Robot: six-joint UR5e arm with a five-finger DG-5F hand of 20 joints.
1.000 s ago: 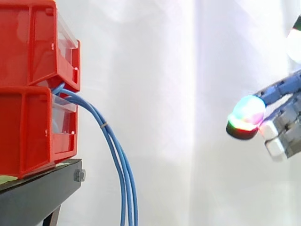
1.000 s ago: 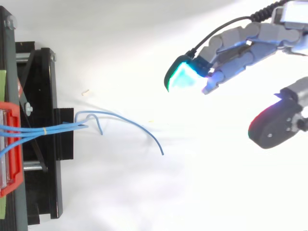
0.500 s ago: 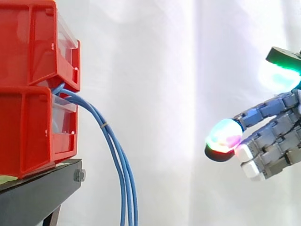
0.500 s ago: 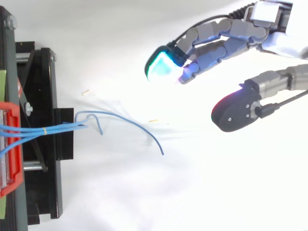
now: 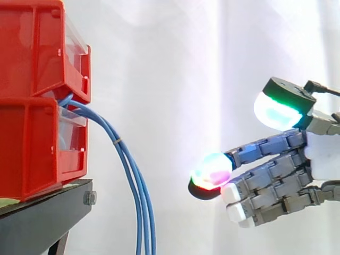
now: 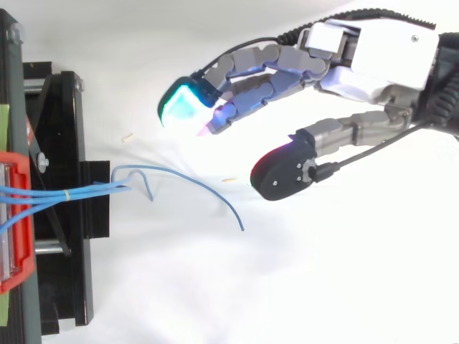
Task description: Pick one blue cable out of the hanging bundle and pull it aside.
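Now | robot hand (image 6: 380,50), fingers (image 6: 272,61) extended | well apart from blue cables (image 5: 137,183)

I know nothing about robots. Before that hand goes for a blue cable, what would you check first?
1. Hand open, fingers straight: ok.
2. Hand holding nothing: ok.
3. Hand touching the cables: not ok, a gap lies between them in both views.
4. Space between hand and cables free: ok.
5. Cables hanging loose from the bins: ok.
6. One cable far enough apart to pinch alone: ok.
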